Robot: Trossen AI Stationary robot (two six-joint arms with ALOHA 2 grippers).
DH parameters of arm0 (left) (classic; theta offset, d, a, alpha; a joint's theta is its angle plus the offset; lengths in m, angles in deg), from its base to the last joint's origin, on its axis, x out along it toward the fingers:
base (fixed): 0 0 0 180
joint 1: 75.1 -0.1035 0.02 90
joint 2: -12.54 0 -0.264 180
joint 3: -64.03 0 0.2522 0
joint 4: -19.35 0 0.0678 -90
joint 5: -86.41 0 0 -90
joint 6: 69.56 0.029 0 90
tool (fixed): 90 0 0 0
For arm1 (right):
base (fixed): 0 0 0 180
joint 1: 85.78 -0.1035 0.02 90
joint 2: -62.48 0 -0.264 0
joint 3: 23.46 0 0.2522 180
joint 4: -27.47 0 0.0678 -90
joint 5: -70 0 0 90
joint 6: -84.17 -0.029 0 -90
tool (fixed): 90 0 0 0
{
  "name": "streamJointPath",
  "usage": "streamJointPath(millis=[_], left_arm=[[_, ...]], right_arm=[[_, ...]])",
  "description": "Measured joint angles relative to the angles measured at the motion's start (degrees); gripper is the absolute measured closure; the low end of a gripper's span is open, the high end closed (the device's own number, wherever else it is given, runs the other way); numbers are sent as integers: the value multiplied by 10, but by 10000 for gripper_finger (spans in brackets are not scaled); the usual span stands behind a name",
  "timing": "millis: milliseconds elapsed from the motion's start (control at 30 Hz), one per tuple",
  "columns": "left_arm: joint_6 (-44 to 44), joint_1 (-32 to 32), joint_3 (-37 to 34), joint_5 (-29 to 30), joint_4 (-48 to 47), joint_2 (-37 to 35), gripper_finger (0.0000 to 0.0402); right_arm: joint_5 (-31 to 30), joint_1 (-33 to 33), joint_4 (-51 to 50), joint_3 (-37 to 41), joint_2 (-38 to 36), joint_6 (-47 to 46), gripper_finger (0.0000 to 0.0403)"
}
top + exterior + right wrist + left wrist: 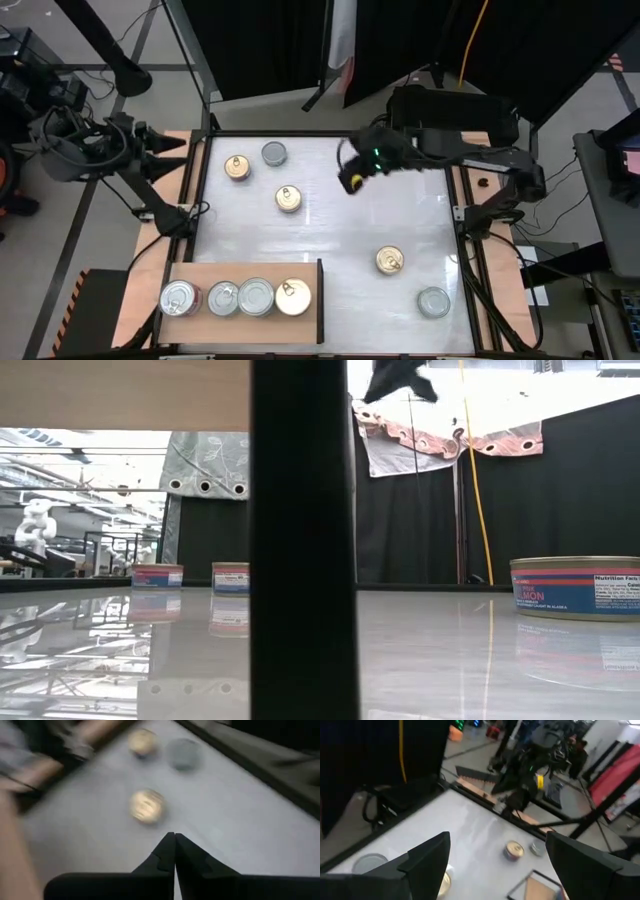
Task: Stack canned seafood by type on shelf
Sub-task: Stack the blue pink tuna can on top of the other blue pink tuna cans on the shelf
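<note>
The shelf (200,272), a light-brown board with a dark upright edge (320,300), lies at the table's near left. A row of cans stands on it: three silver-lidded (222,298) and one gold-lidded (292,296). Loose cans stand on their bases on the white table: gold (238,167), silver (274,153) and gold (289,198) at the far left, gold (390,260) and silver (433,301) at the near right. My right gripper (174,845) is shut and empty, raised over the far middle (352,178). My left gripper (495,865) is open and empty, beyond the far left corner (168,142).
A metal frame (196,180) runs along the table's sides. Black curtains (270,40) hang behind the far edge. In the low view the shelf's dark edge (303,540) blocks the middle; a blue-and-red labelled can (575,588) stands at the right.
</note>
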Motion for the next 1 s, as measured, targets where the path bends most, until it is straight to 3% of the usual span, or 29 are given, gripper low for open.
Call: streamJointPath(millis=[167,267,367,533,700,833,1000], left_arm=[[-25,0,0,45,2,2,75],[-54,0,0,70,6,8,75],[-74,0,0,73,5,21,84],[-108,-17,-1,74,2,44,115],[-120,-54,-1,68,-1,57,156],[-104,-77,-1,52,-1,64,193],[-86,-98,-1,22,1,72,232]], right_arm=[[202,110,252,91,17,15,402],[286,157,270,97,44,6,402],[347,176,212,96,51,31,402],[367,163,-13,96,50,87,402],[369,105,-213,106,46,122,403],[371,27,-183,187,2,65,403],[365,-59,-57,320,-68,-79,403]])
